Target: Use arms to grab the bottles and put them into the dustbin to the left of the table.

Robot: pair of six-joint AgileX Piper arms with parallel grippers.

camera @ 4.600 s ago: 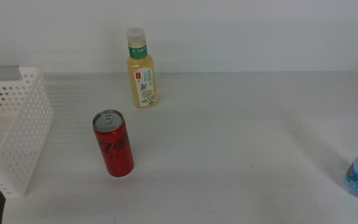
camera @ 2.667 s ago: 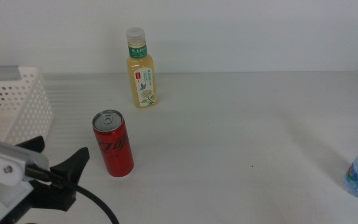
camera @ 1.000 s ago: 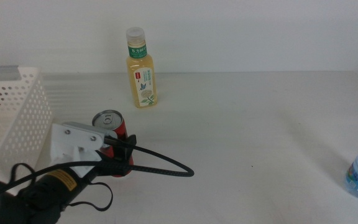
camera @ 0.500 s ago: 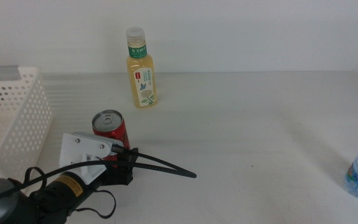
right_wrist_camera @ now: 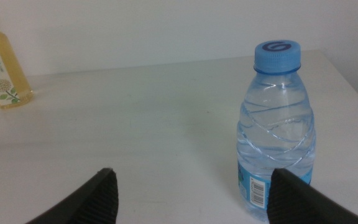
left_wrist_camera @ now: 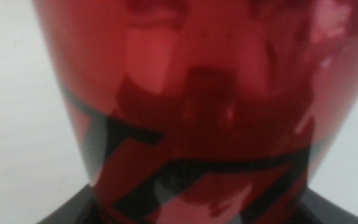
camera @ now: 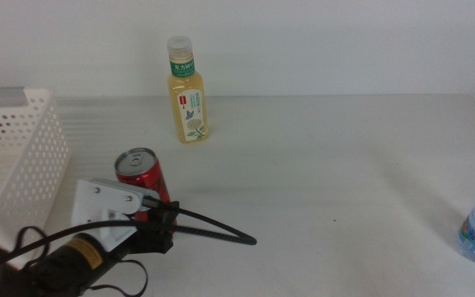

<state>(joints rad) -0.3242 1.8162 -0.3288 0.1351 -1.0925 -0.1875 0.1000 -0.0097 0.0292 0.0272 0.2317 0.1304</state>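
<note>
Can (camera: 139, 176) is tilted slightly, seen clamped between the jaws of the left gripper (camera: 157, 221) near the table's (camera: 345, 165) front-left; red wall fills the left wrist view (left_wrist_camera: 191, 106). Dustbin (camera: 19, 148) is placed just beside, at the left edge. Tea bottle (camera: 187, 92) is stood upright further back. Right gripper (right_wrist_camera: 194, 186) is held spread apart, with the water bottle (right_wrist_camera: 277, 127) upright just ahead of one jaw.
</note>
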